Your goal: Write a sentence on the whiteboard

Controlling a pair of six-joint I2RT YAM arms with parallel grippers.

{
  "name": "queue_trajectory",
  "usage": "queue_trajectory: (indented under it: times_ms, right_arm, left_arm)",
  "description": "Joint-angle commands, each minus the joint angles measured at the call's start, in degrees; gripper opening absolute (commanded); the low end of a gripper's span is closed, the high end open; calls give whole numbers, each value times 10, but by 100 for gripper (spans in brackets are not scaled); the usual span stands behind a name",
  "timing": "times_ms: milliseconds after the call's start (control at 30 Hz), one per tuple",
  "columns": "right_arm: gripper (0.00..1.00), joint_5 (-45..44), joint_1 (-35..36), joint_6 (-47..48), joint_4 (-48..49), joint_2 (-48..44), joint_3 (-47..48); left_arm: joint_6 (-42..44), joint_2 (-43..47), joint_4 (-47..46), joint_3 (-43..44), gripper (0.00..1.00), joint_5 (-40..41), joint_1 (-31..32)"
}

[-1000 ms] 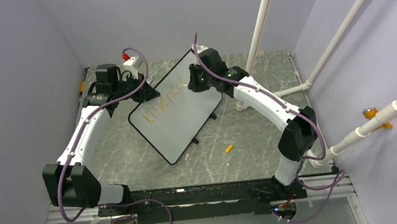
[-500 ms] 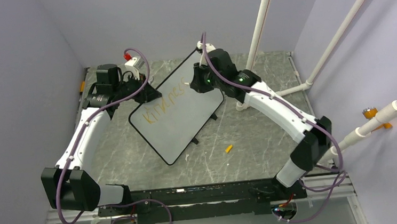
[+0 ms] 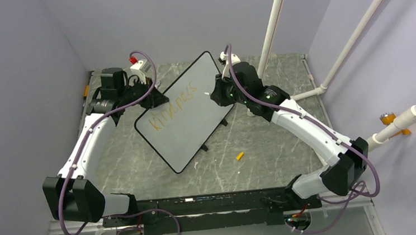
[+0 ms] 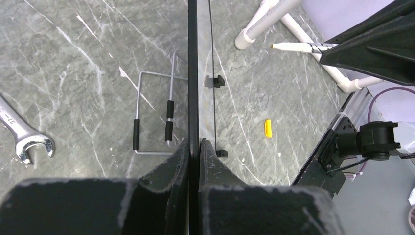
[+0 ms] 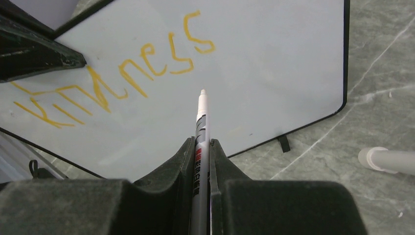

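Far-centre tabletop: whiteboard, tilted up on edge.
Sentence: orange-yellow lettering, one line, upper face of whiteboard.
Left gripper: clamped on whiteboard's far-left edge.
Right gripper: clamped on marker, tip clear of whiteboard.

Free tabletop nearside of whiteboard; white pipes at far right.

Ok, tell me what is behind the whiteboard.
Behind the whiteboard, the left wrist view shows a wire stand with black grips and a wrench on the table. From above, the board covers the stand; how the stand joins it is not visible.
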State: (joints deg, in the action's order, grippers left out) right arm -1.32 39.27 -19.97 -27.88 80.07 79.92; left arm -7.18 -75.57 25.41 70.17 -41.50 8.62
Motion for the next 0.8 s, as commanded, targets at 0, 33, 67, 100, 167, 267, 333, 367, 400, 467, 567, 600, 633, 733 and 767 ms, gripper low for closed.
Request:
queue_trajectory:
  times_ms: [0, 33, 67, 100, 167, 267, 333, 367, 400, 467, 567, 600, 633, 733, 767]
  right_arm:
    - [0, -6, 3, -10, 26, -41, -13]
    - [0, -3, 5, -11, 26, -45, -17]
    - [0, 0, 8, -11, 25, -46, -18]
    - [0, 1, 12, -10, 23, -47, -19]
    - [0, -4, 23, -6, 17, -50, -21]
    - [0, -17, 42, -3, 16, -60, -31]
    - [0, -19, 54, -3, 22, -70, -42]
    - [0, -20, 60, -3, 25, -75, -48]
    - [0, -22, 70, -3, 29, -78, -53]
    - [0, -27, 85, 0, 35, -84, -63]
    - [0, -41, 120, 12, 43, -88, -76]
    - [0, -49, 132, 17, 46, -88, -80]
    - [0, -55, 142, 22, 48, -90, -84]
    - [0, -64, 167, 34, 62, -99, -104]
    - [0, -65, 173, 39, 69, -104, -114]
  left_arm:
    - [20, 22, -28, -1, 0, 17, 3]
    - [18, 22, -32, -2, 0, 16, 2]
    - [16, 22, -37, -5, 0, 16, 2]
    - [14, 23, -39, -6, 0, 18, 1]
    - [12, 25, -42, -9, 0, 25, 1]
    - [6, 30, -52, -17, 0, 40, 0]
    - [1, 33, -60, -23, 0, 52, 0]
    - [-1, 33, -62, -25, 0, 58, 0]
    - [-3, 33, -64, -25, 0, 64, 0]
    - [-5, 32, -66, -26, 0, 73, -1]
    - [-14, 36, -74, -33, 0, 88, -2]
    - [-15, 38, -76, -35, 0, 92, -2]
    - [-17, 38, -78, -38, 0, 97, -2]
    - [-22, 40, -81, -41, 0, 110, -2]
    - [-25, 40, -85, -45, 0, 114, -2]
